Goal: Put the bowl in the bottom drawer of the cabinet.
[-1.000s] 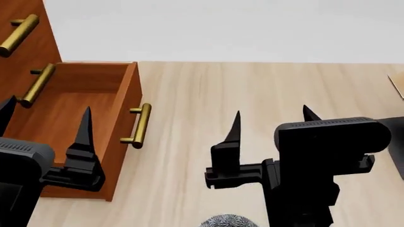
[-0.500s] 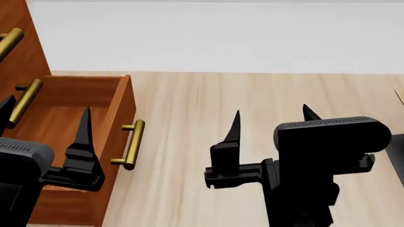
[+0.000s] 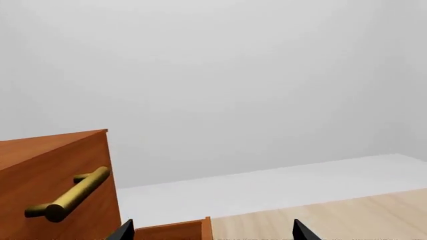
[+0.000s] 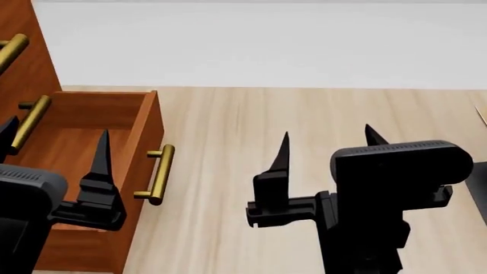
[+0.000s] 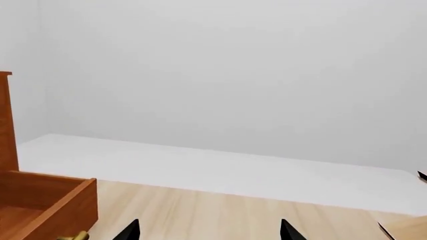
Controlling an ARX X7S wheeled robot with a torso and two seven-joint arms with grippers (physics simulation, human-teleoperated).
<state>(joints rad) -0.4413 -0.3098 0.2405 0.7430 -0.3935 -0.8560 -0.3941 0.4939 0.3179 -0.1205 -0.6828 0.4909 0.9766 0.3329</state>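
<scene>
The bowl is out of view in every frame. The reddish-brown cabinet (image 4: 31,51) stands at the far left, with its bottom drawer (image 4: 91,148) pulled out and showing nothing inside; the drawer's brass handle (image 4: 158,174) faces the wooden floor. My left gripper (image 4: 55,137) hovers over the drawer, open and holding nothing. Over the floor to the right of the drawer, my right gripper (image 4: 327,137) is also open with nothing in it. The left wrist view shows the cabinet (image 3: 53,165), an upper handle (image 3: 70,195) and the drawer corner (image 3: 173,231) beyond the left gripper (image 3: 212,232). The right wrist view shows the drawer (image 5: 47,200) beyond the right gripper (image 5: 208,232).
Pale wood flooring (image 4: 304,114) stretches from the drawer to the right, bordered at the back by a white surface (image 4: 266,45). A pale wooden edge (image 4: 481,111) and a dark shape (image 4: 479,188) cut into the head view's right side.
The head view shifted a second ago: cabinet and drawer slid left and lower, and a sliver of patterned bowl at the bottom edge dropped out of view. Both grippers stay open.
</scene>
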